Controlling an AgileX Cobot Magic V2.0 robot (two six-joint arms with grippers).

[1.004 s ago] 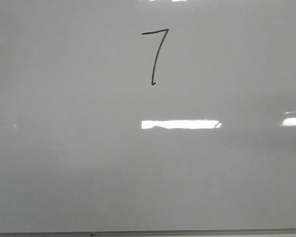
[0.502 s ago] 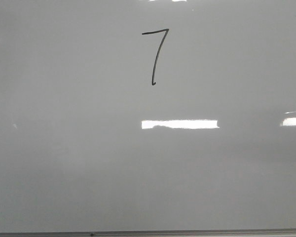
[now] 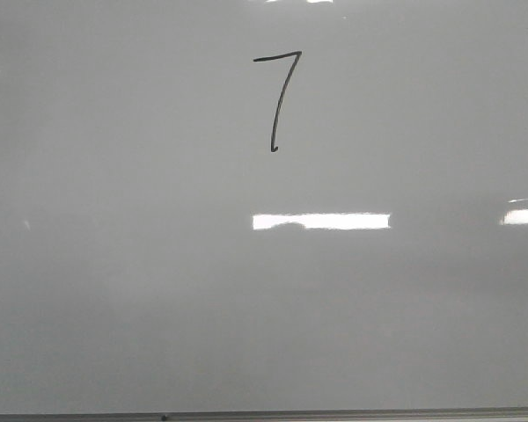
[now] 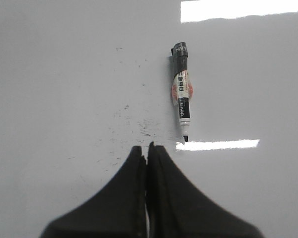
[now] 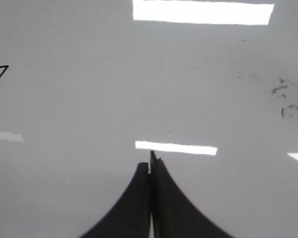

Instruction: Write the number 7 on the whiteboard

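Now you see the number 7 (image 3: 277, 101) complete on the whiteboard (image 3: 114, 290); left claw (image 4: 147, 148) and right claw (image 5: 150, 161) both pressed closed, empty; uncapped marker (image 4: 181, 94) lying just beyond the left one.

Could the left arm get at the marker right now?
Probably yes. The marker lies uncapped on the whiteboard just ahead of the left gripper, nothing between them; but the jaws are shut and must open first.

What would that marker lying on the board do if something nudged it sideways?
The marker looks round-bodied but has a wider reddish piece at its middle, between it and the glossy whiteboard, so it would probably not roll freely. It seems stiff and light. Its cap is off, so the exposed tip might leave a stray mark.
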